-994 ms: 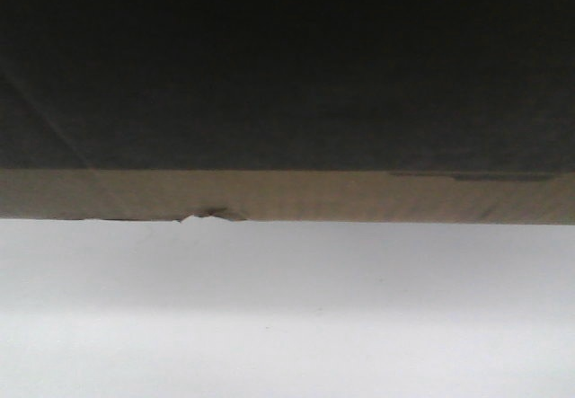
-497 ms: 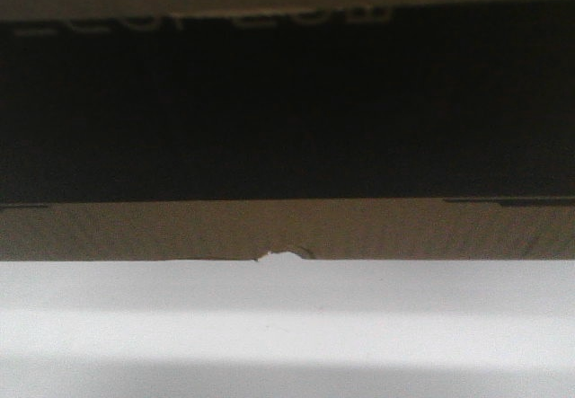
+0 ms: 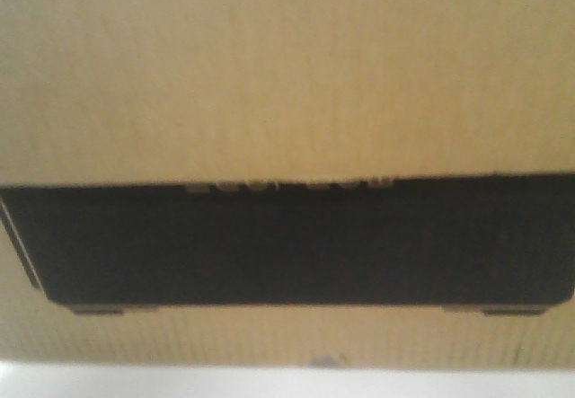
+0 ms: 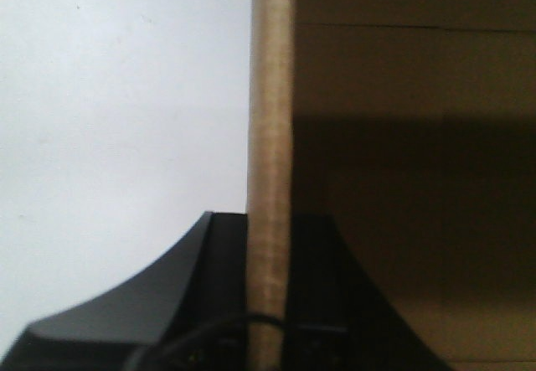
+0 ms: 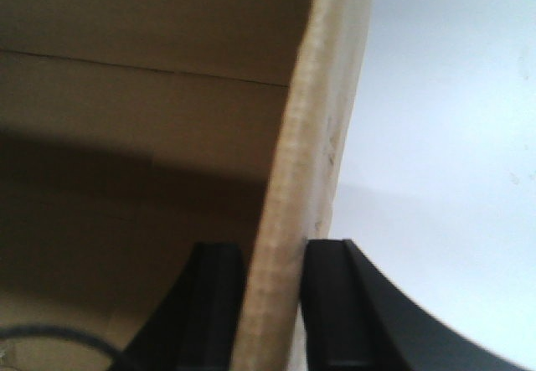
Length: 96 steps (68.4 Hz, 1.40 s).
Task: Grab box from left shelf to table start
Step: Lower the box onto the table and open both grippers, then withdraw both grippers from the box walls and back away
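- In front I see only the box (image 3: pixel 287 75); the wrist views show the left gripper (image 4: pixel 270 304) and right gripper (image 5: pixel 272 304) each pinching its wall.
- A white surface (image 3: pixel 287 382) lies below.

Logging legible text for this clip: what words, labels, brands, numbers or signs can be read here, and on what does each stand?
Nothing can be read.
Pale lettering along the top edge of the dark panel on the box, front view: too blurred and cut off to read.
Small dark mark near the box's lower edge, front view: too blurred to tell.
Wrist views: plain cardboard wall between the left gripper fingers and the right gripper fingers, no text.
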Motion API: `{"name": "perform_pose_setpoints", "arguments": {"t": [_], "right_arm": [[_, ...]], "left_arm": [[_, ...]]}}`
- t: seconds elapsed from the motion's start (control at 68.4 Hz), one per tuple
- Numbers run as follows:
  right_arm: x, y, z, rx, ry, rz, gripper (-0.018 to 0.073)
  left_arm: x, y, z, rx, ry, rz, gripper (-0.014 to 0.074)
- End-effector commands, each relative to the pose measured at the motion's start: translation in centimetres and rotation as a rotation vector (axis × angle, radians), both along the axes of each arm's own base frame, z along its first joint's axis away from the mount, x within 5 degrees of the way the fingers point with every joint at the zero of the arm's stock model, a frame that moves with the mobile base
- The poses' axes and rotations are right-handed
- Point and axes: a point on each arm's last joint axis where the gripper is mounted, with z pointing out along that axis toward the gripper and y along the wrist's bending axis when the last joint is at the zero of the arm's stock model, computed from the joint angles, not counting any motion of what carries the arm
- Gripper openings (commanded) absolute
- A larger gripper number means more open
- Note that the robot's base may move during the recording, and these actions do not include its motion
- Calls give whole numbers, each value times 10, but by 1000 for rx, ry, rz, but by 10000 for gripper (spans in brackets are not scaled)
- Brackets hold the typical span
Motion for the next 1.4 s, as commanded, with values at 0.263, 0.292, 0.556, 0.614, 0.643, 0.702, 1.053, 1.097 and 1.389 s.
{"name": "perform_pose_setpoints", "arguments": {"t": [0.263, 0.292, 0.556, 0.614, 0.643, 0.702, 1.053, 1.097, 1.389], "right_arm": [[29, 2, -20, 47, -82, -15, 57], [29, 2, -21, 47, -79, -15, 57], [28, 3, -25, 47, -58, -12, 60], [27, 3, -25, 47, -52, -11, 67], [27, 3, -25, 47, -47, -10, 81], [27, 3, -26, 47, -39, -8, 130], [24, 2, -26, 35, -21, -3, 624], [23, 2, -25, 34, -23, -2, 624], [-6, 0, 14, 15, -170, -5, 624]], "left_arm": [[43, 16, -16, -57, 18, 121, -89], [45, 16, -18, -50, 28, 118, -89], [57, 13, -37, 13, 108, 63, -89], [57, 13, -37, 26, 106, 43, -88], [57, 13, -37, 30, 103, 34, -86], [57, 13, -37, 38, 104, 19, -60], [53, 10, -35, 3, 156, 10, 533], [51, 10, -32, -2, 157, 5, 541], [18, 15, 24, -30, -25, -24, 537]]}}
